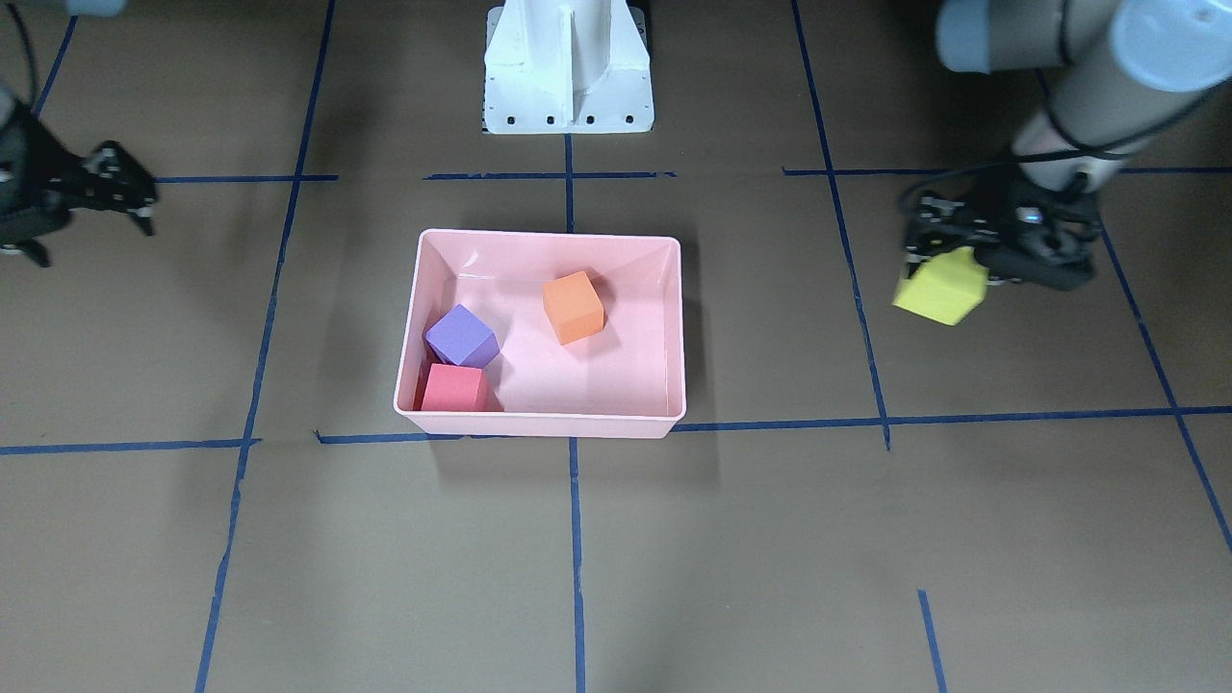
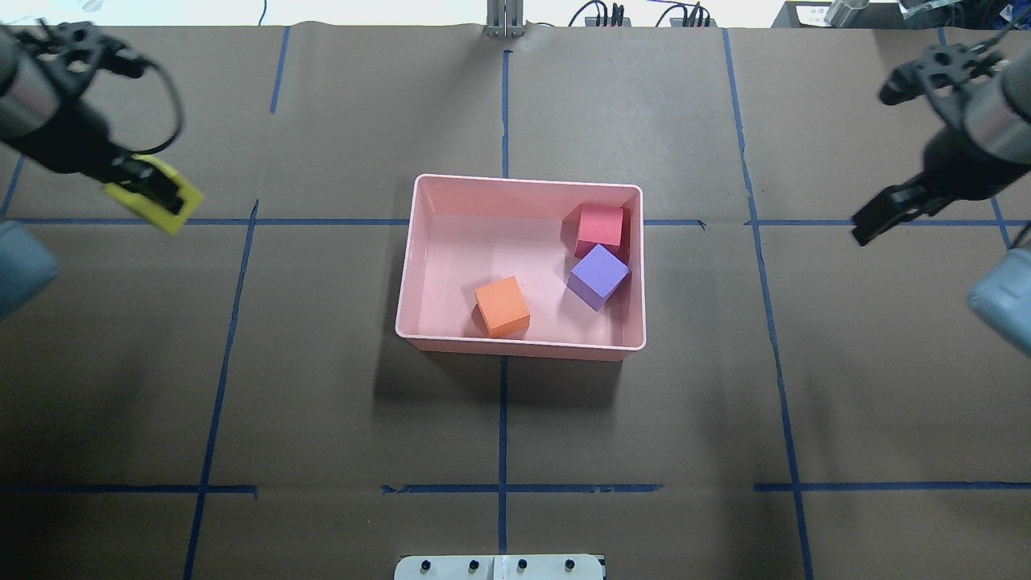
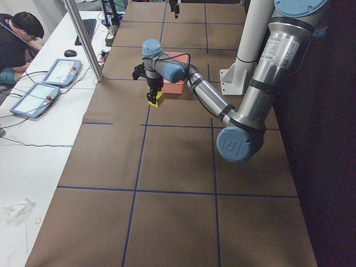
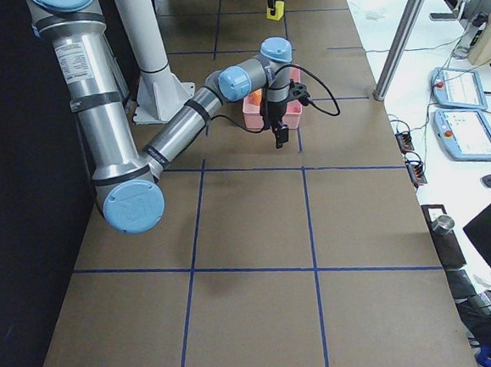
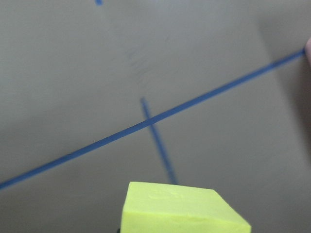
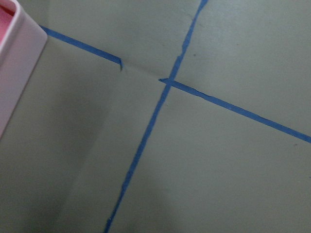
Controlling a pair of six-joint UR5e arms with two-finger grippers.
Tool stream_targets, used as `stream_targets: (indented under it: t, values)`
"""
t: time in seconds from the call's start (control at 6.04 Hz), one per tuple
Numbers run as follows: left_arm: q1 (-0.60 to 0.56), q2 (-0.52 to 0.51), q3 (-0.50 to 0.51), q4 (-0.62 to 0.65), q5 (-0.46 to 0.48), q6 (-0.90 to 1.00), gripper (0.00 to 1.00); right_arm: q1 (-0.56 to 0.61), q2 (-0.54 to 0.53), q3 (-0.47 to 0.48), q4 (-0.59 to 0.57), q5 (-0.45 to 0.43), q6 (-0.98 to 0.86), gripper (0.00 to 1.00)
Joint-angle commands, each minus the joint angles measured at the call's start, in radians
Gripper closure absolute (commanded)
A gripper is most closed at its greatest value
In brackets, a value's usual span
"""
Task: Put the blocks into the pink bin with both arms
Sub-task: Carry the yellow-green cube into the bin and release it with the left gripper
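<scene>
The pink bin (image 1: pixel 549 424) (image 2: pixel 523 347) sits mid-table. In it lie the orange block (image 1: pixel 573 308) (image 2: pixel 502 306), the purple block (image 1: pixel 462 337) (image 2: pixel 598 275) and the red block (image 1: pixel 454 389) (image 2: pixel 600 227). My left gripper (image 1: pixel 948 274) (image 2: pixel 153 193) is shut on the yellow-green block (image 1: pixel 941 289) (image 2: pixel 161 201) and holds it above the table, well clear of the bin on my left side. The block fills the bottom of the left wrist view (image 5: pixel 180 208). My right gripper (image 1: pixel 92 241) (image 2: pixel 874 217) hangs open and empty above the table on my right side.
Brown paper with a blue tape grid (image 2: pixel 503 419) covers the table. The white pedestal base (image 1: pixel 568 67) stands behind the bin. The bin's corner (image 6: pixel 14 68) shows at the left edge of the right wrist view. An operator (image 3: pixel 19 41) sits with tablets beside the table's left end.
</scene>
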Motion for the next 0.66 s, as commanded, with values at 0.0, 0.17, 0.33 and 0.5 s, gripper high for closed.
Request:
stream_targets:
  t: [0.0, 0.17, 0.33, 0.5]
  values:
    - [0.153, -0.253, 0.139, 0.046, 0.063, -0.282, 0.57, 0.176, -0.158, -0.004, 0.004, 0.027, -0.309, 0.00]
    - [0.189, -0.381, 0.258, 0.044, 0.066, -0.347, 0.50, 0.244, -0.213, -0.007, 0.002, 0.043, -0.399, 0.00]
    - [0.222, -0.467, 0.359, 0.032, 0.101, -0.403, 0.49, 0.316, -0.230, -0.053, 0.002, 0.049, -0.484, 0.00]
    - [0.256, -0.562, 0.468, 0.018, 0.126, -0.452, 0.49, 0.373, -0.243, -0.117, 0.011, 0.119, -0.531, 0.00]
